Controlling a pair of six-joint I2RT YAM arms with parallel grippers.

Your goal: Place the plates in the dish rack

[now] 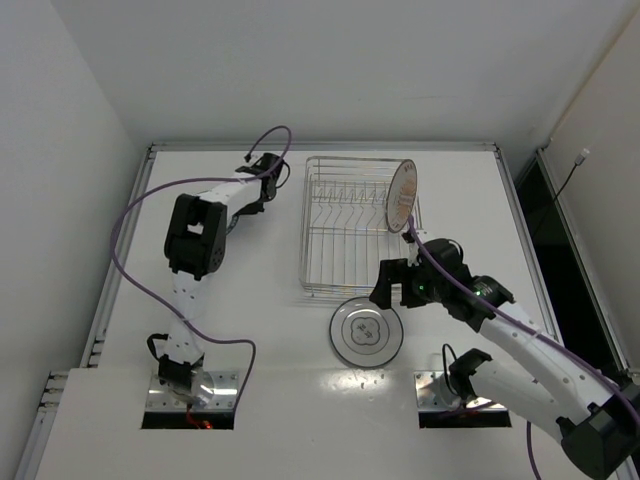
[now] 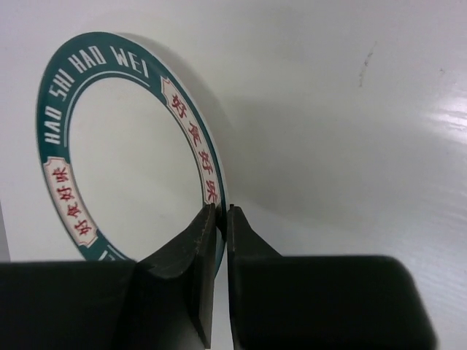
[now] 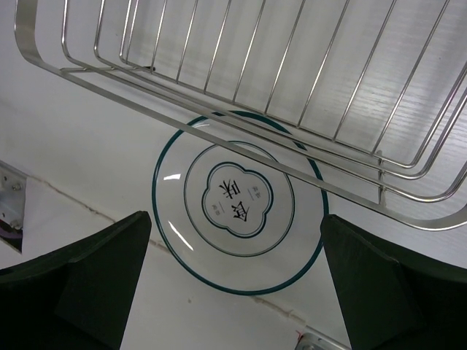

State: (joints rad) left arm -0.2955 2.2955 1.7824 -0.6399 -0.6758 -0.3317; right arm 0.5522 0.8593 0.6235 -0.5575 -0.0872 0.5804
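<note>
- Dish rack [image 1: 335, 265]: chrome wire basket at mid-table. One orange-patterned plate [image 1: 402, 195] already stands on edge at its 2 o'clock corner, and the tines toward 9 o'clock are free.
- Left gripper [image 2: 221, 215]: sits at 10 o'clock of the rack. Its fingers are drawn to a bare slit and the rim of a lettered plate [image 2: 124, 160] runs into it, so the plate reads as pinched by its edge.
- Right gripper [image 3: 232, 222]: spread wide and holding nothing. It hangs over the glassy plate [image 3: 237, 211], which lies flat on the table [image 1: 250, 330] at 6 o'clock of the rack.
- Step in hand, as judged: securing the lettered plate for transfer, with the glassy plate next in line.
- Next move calls for: a lift clear of the table, travel toward 3 o'clock, then lowering the plate upright between free tines. A thin edge grip may let it swivel.
- Hard to make out: the lettered plate cannot be found beside the left gripper from overhead. Its lower arc is hidden behind the fingers. In the right wrist view, rack wires cross the glassy plate's far edge.
</note>
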